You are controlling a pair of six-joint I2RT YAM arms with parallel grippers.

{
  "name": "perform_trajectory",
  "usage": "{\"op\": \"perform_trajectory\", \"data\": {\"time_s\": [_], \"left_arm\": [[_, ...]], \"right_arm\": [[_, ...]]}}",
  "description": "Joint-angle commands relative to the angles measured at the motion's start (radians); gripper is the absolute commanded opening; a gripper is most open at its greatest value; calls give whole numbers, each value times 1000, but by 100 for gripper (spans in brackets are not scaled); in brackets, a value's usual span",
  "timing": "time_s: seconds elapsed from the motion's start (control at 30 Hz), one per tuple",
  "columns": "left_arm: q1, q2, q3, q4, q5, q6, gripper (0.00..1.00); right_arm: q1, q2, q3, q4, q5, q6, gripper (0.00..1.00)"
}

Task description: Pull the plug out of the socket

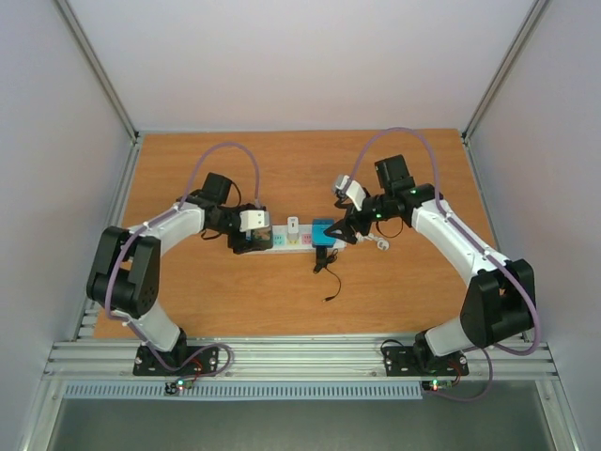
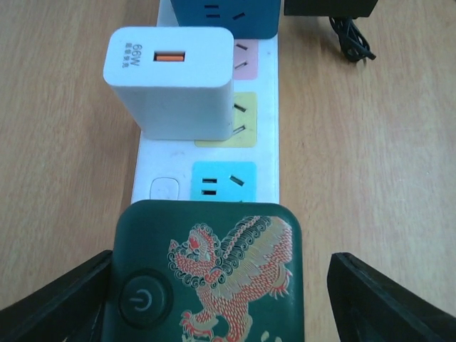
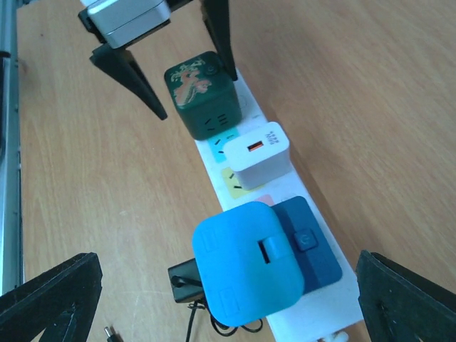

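White with pastel outlet panels, the socket point(image 1: 289, 241) lies across the middle of the wooden counter point(image 1: 188, 178), between the two arms. Along it, starting from the left arm's end, sit a dark green cube point(image 2: 206, 274) with a dragon design, a white charger point(image 2: 171, 78), a dark blue cube point(image 3: 313, 249) and a light blue plug point(image 3: 246, 267). The left pincer point(image 2: 221, 260) stands apart astride the dark green cube, with a clear gap on one side. The right pincer point(image 3: 228, 258) is spread wide above the light blue plug, gripping nothing. A black adapter point(image 3: 182, 276) with its cable lies on the counter just beside the socket.
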Motion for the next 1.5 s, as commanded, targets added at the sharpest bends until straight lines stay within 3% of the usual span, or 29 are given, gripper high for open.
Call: {"op": "perform_trajectory", "data": {"time_s": [0.0,0.23,0.47,0.57,0.83,1.0,1.3,1.47], "left_arm": [[-8,33,2,12,15,44,76],[-8,-4,-52,-56,80,142,53],[-8,-45,-73,-107,163,191,44],[-9,-49,-74,-128,179,182,45],[18,-132,-127,-73,201,105,70],[38,-123,-119,-97,205,140,78],[52,-146,-177,-50,172,164,78],[52,-153,-200,-20,158,151,74]], "right_arm": [[63,-24,-34,63,64,-23,98],[148,14,-22,117,105,-14,98],[250,56,-35,175,177,8,99],[277,84,-30,193,203,28,99],[356,159,-24,202,305,33,97],[386,208,6,189,341,8,96],[406,294,60,198,370,-28,92],[411,329,83,192,378,-51,83]]}}
